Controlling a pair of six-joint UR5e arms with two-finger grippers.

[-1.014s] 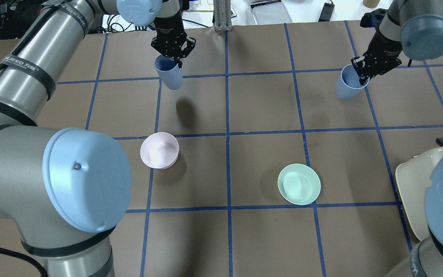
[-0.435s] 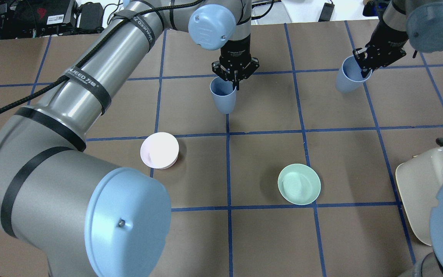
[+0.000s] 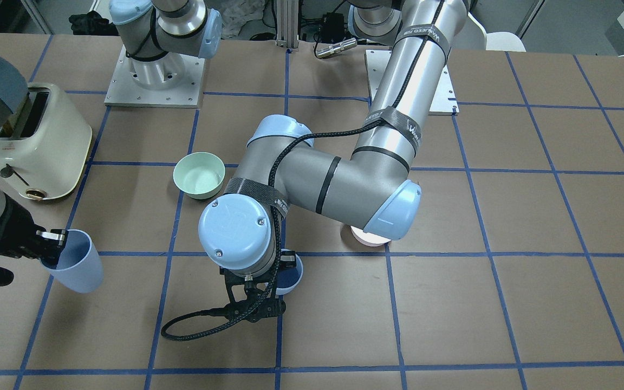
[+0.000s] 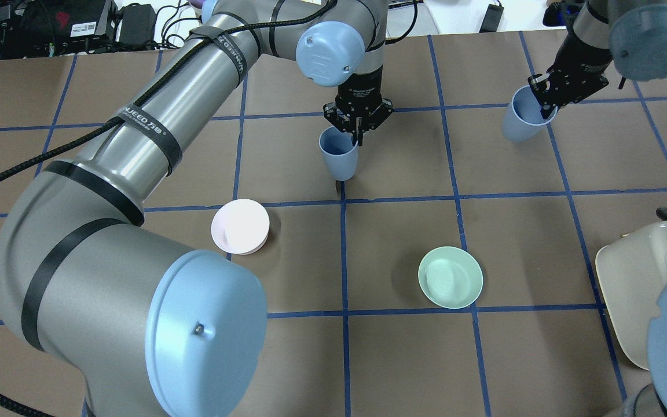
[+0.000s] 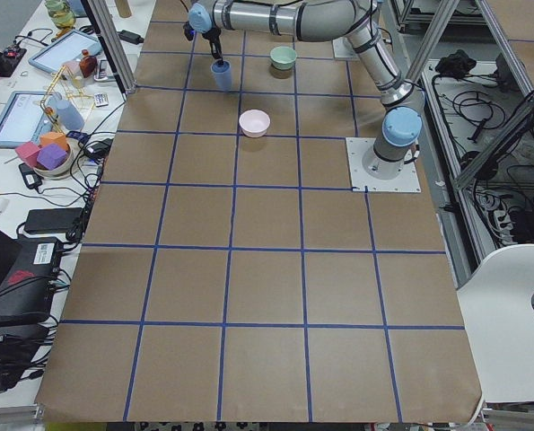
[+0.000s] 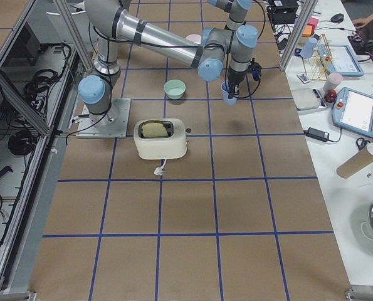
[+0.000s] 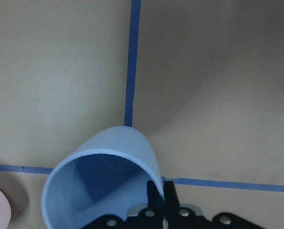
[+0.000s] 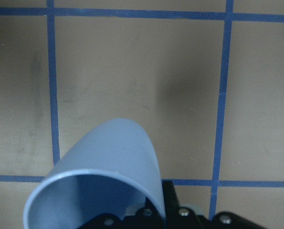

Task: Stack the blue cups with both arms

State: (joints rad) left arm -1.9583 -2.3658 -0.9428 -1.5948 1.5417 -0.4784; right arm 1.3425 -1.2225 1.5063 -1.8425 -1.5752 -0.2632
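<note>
left pincer [image 4: 358, 133] pinching rim of centre cup [image 4: 339, 162], upright | right pincer [image 4: 543, 104] pinching rim of outer cup [image 4: 514, 124], upright

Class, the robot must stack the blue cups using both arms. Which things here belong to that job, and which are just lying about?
Belongs to the job: left gripper, holding the first blue cup by its rim; right gripper, holding the second blue cup by its rim.

Lying about: pink bowl; mint-green bowl; cream toaster.
</note>
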